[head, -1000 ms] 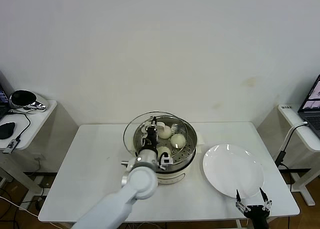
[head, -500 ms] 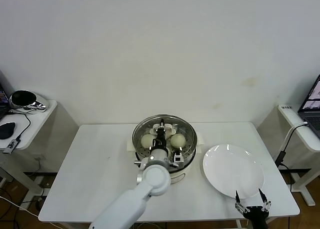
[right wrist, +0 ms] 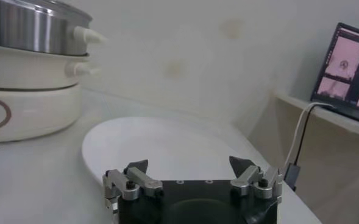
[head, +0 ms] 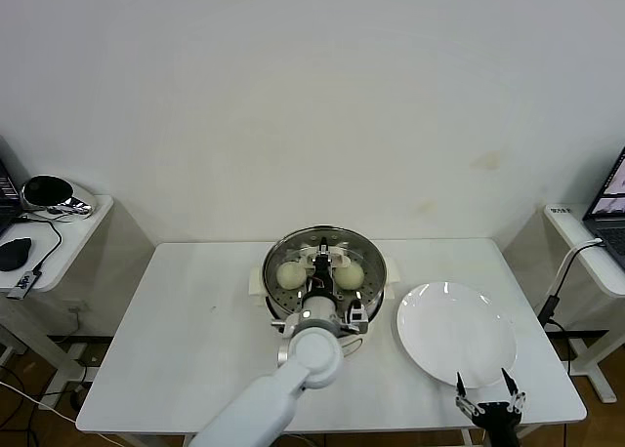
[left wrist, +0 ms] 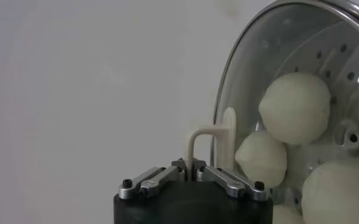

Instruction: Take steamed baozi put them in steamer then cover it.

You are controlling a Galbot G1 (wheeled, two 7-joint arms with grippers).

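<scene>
The steamer [head: 366,293] stands mid-table on its white base. The cover [head: 293,252], a clear glass lid, sits over its mouth with the two rims nearly lined up. My left gripper [head: 322,267] reaches over the pot and is shut on the cover's cream handle [left wrist: 219,136]. Through the glass I see steamed baozi [head: 290,274] [head: 350,274] on the perforated tray, four of them in the left wrist view [left wrist: 295,108]. My right gripper [head: 490,404] hangs open and empty at the table's front right edge, near the plate.
A flat white plate [head: 456,332] lies right of the steamer, also in the right wrist view [right wrist: 167,143]. A side table with a laptop [head: 610,208] stands far right. Another side table [head: 68,234] stands far left with a black mouse and cables.
My left gripper carried the cover rightward, from hanging off the steamer's left side to sitting centred over its mouth. The right arm stayed put.
</scene>
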